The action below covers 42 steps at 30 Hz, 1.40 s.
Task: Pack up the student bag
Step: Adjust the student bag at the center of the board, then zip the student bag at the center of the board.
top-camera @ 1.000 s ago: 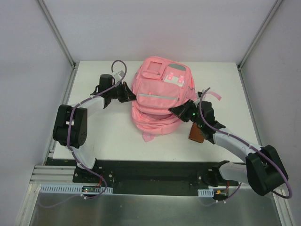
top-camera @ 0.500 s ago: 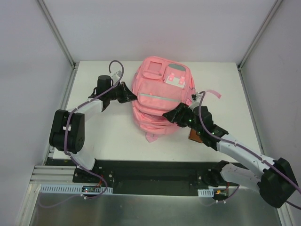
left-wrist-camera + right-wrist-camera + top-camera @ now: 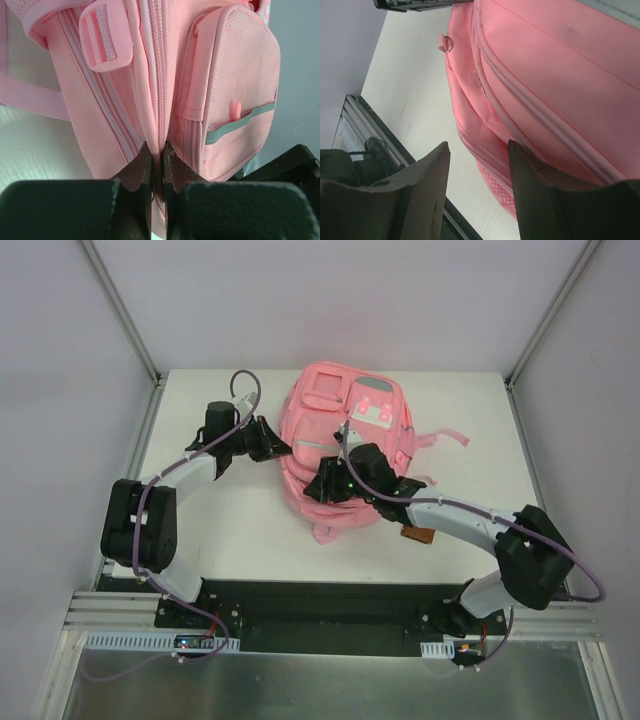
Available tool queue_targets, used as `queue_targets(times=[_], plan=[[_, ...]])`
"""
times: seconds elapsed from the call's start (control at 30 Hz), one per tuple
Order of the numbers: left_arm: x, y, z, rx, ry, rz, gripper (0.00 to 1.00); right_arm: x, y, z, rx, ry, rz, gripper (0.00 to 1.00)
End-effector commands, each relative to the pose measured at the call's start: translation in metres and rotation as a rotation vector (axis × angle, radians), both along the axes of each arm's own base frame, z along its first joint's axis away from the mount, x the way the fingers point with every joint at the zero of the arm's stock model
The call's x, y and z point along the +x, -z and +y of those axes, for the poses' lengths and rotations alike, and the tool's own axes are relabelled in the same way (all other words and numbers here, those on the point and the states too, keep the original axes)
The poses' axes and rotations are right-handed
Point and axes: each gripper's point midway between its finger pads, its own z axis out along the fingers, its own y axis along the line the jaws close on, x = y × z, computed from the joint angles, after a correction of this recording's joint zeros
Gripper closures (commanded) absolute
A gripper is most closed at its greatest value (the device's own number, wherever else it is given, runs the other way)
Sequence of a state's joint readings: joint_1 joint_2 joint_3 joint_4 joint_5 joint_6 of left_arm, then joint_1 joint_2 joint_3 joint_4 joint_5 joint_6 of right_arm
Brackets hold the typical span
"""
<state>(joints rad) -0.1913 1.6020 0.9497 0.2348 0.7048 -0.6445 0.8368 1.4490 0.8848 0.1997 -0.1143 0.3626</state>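
**A:** Where is your bag right now?

**B:** Your student bag (image 3: 345, 440) lies in the middle of the bench (image 3: 230, 530), toward the far side, with its pockets facing up. It has barely shifted over the last second.

**A:** And your left arm?

**B:** No change there. Your left fingers (image 3: 135, 175) stay pressed together on a fold of pink fabric along a zip line on the bag's left side. A pink buckle (image 3: 106, 42) shows beyond them. That pinch anchors the bag.

**A:** So what has changed?

**B:** Your right arm. 1 second ago it sat at the bag's right edge with its fingers nearly shut. It has since swung across the near side. Your right fingers (image 3: 427, 185) are now spread over the bag's near part, left of centre, and they hold nothing. The wrist view shows a zip track running past them. Farther along is a small ringed tab (image 3: 445, 44), probably a zip pull, which is untouched.

**A:** What does that mean for packing?

**B:** I judge you are setting up to open a compartment, with 1 side pinned and the other hand going for the zip. The zips in view look closed. A brown item (image 3: 418, 536) lies on the bench near the bag's right side, outside it. Packing looks like it is at an early stage.

**A:** Any risk?

**B:** Your spread fingers may close on loose fabric and miss the tab.
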Motion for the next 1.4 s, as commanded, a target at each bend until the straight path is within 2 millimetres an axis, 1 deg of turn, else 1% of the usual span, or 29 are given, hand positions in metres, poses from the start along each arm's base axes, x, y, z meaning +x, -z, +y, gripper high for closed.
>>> queue_targets(times=[0.0,0.03,0.07,0.13,0.17,0.23,0.3,0.33,0.37,0.5,0.53,0.57,0.63,0.67,0.77,0.9,0.93,1.0,1.03,1.1,1.13,1.17,1.2,1.27,1.3,1.37], plan=[[-0.015,-0.046,-0.013,-0.080,0.086,-0.097,1.00,0.006,-0.023,0.023,-0.001,-0.114,-0.105,0.48],[-0.015,-0.046,-0.013,-0.082,0.087,-0.095,1.00,0.007,-0.020,0.025,-0.010,-0.116,-0.106,0.48],[-0.015,-0.046,-0.013,-0.082,0.086,-0.092,1.00,0.009,-0.012,0.027,-0.024,-0.116,-0.091,0.48],[-0.017,-0.047,-0.013,-0.086,0.093,-0.093,1.00,0.010,-0.011,0.033,-0.020,-0.137,-0.097,0.48],[-0.017,-0.047,-0.013,-0.086,0.092,-0.095,1.00,0.012,-0.002,0.036,-0.035,-0.137,-0.082,0.48],[-0.018,-0.048,-0.013,-0.087,0.094,-0.096,1.00,0.015,0.002,0.037,-0.052,-0.135,-0.089,0.48],[-0.018,-0.049,-0.013,-0.089,0.095,-0.098,1.00,0.021,0.006,0.036,-0.069,-0.113,-0.092,0.48],[-0.017,-0.050,-0.014,-0.091,0.095,-0.099,1.00,0.021,0.009,0.035,-0.086,-0.115,-0.086,0.49],[-0.017,-0.051,-0.014,-0.090,0.096,-0.102,1.00,0.022,0.012,0.035,-0.097,-0.118,-0.089,0.52],[-0.017,-0.054,-0.014,-0.094,0.101,-0.109,1.00,0.025,0.021,0.028,-0.124,-0.100,-0.086,0.52],[-0.017,-0.055,-0.014,-0.094,0.100,-0.112,1.00,0.026,0.019,0.029,-0.116,-0.098,-0.095,0.53],[-0.017,-0.055,-0.014,-0.094,0.100,-0.112,1.00,0.028,0.018,0.027,-0.120,-0.089,-0.100,0.56],[-0.018,-0.055,-0.014,-0.093,0.102,-0.113,1.00,0.033,0.015,0.023,-0.122,-0.061,-0.109,0.55],[-0.018,-0.055,-0.014,-0.094,0.102,-0.112,1.00,0.035,0.015,0.020,-0.123,-0.045,-0.111,0.54],[-0.019,-0.055,-0.014,-0.094,0.105,-0.112,1.00,0.042,0.010,0.016,-0.094,-0.022,-0.109,0.54],[-0.019,-0.056,-0.014,-0.094,0.105,-0.114,1.00,0.041,-0.003,0.018,-0.030,-0.024,-0.126,0.56],[-0.019,-0.056,-0.014,-0.093,0.106,-0.116,1.00,0.040,-0.011,0.018,-0.013,-0.020,-0.138,0.58],[-0.020,-0.056,-0.014,-0.091,0.105,-0.115,1.00,0.042,-0.016,0.010,-0.012,0.015,-0.161,0.58],[-0.020,-0.056,-0.014,-0.092,0.106,-0.114,1.00,0.044,-0.015,0.008,-0.022,0.023,-0.173,0.60],[-0.021,-0.057,-0.014,-0.095,0.108,-0.113,1.00,0.050,-0.002,0.000,-0.073,0.067,-0.151,0.63],[-0.022,-0.058,-0.014,-0.096,0.109,-0.115,1.00,0.048,0.005,-0.001,-0.077,0.076,-0.130,0.62],[-0.023,-0.057,-0.014,-0.095,0.110,-0.114,1.00,0.049,0.005,0.003,-0.062,0.068,-0.137,0.62],[-0.024,-0.057,-0.015,-0.097,0.110,-0.113,1.00,0.049,0.014,0.005,-0.072,0.065,-0.119,0.62],[-0.024,-0.058,-0.014,-0.095,0.108,-0.116,1.00,0.046,0.016,0.013,-0.076,0.044,-0.121,0.62],[-0.025,-0.058,-0.014,-0.098,0.110,-0.114,1.00,0.045,0.021,0.014,-0.086,0.038,-0.121,0.62],[-0.025,-0.061,-0.015,-0.104,0.114,-0.115,1.00,0.043,0.024,0.018,-0.098,0.029,-0.134,0.60]])
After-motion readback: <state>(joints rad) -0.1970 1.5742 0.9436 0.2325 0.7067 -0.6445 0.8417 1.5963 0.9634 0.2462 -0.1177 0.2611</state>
